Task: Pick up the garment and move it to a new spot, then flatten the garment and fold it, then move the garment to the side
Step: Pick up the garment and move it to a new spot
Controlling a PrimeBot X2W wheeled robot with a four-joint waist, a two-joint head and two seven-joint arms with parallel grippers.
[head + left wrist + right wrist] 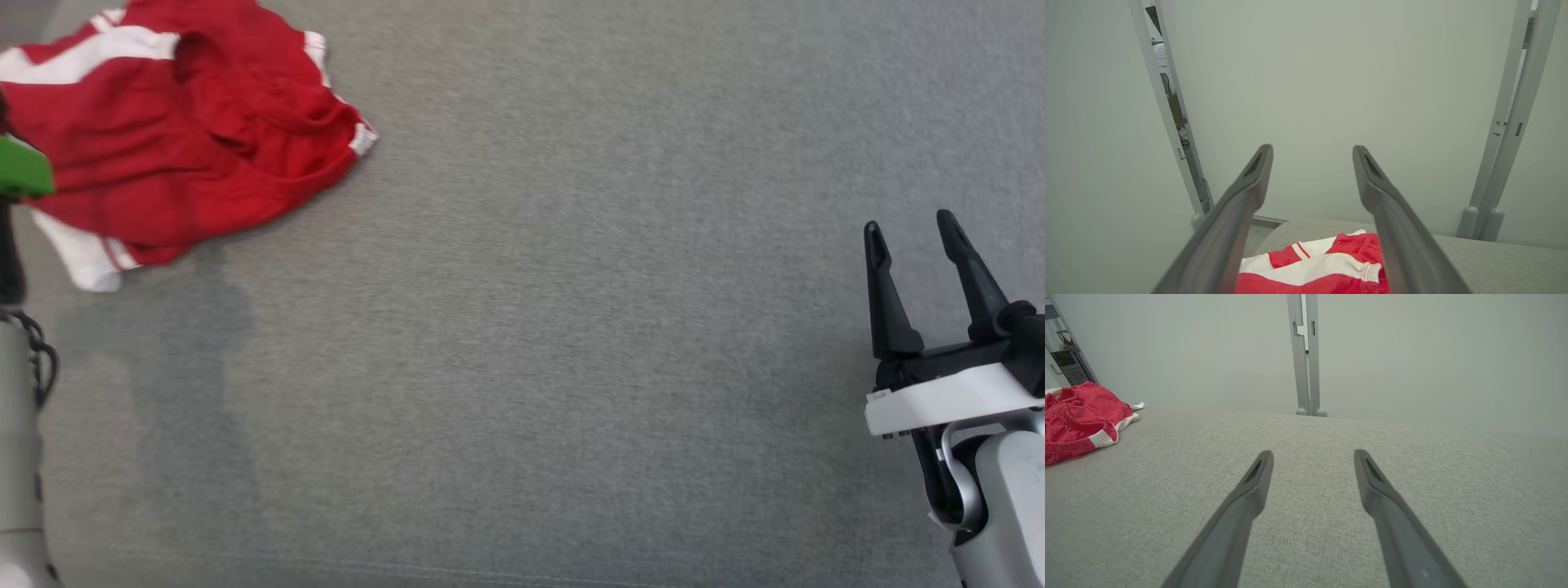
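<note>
The garment (180, 131) is a crumpled red piece with white bands, lying at the far left of the grey fabric surface (571, 327). It also appears low in the left wrist view as the garment (1323, 265) and at the left edge of the right wrist view as the garment (1077, 420). My left gripper (1312, 153) is open and raised, its fingers pointing over the garment toward the wall, nothing between them. My right gripper (910, 229) is open at the lower right, far from the garment, and empty; the right gripper (1313, 457) hovers over bare fabric.
A pale wall with grey upright posts (1306, 355) rises behind the surface. A green part (20, 167) and my left forearm (16, 449) with a dark cable sit at the left edge of the head view. The surface's far left corner (1278, 232) ends near the garment.
</note>
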